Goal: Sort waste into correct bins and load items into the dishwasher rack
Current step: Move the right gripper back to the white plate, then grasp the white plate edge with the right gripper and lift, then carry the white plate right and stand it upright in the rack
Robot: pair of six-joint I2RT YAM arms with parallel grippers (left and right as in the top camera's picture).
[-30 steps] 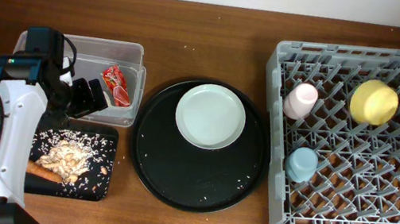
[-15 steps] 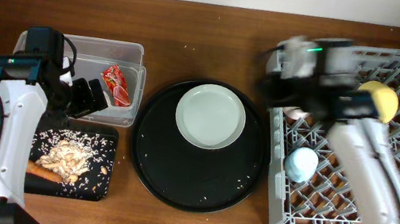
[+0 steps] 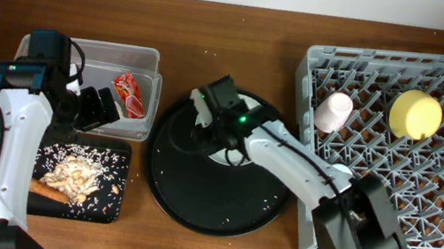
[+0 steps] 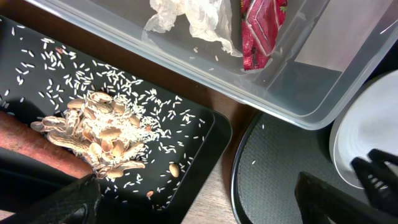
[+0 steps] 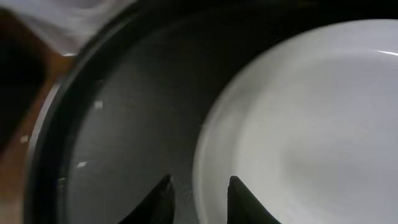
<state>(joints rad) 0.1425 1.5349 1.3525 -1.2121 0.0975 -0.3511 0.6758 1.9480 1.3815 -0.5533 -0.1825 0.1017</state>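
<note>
Over the left rim of the plate (image 5: 311,124), the right claw (image 5: 199,198) stood narrowly parted. One finger was above the round black tray (image 5: 118,124) and the other above the plate, with the rim between them; whether they touched it could not be told. That plate lay on the round tray, just left of the grey rack (image 3: 421,219), where a pink cup (image 3: 333,111) and a yellow bowl (image 3: 415,114) sat. The left claw (image 4: 196,186) hung wide open where the clear tub (image 4: 323,93) met the small black tray (image 4: 205,143). Grains (image 4: 134,121) and a carrot (image 4: 34,144) lay in the small tray. A tissue (image 4: 193,18) and a red wrapper (image 4: 261,28) lay in the tub.
</note>
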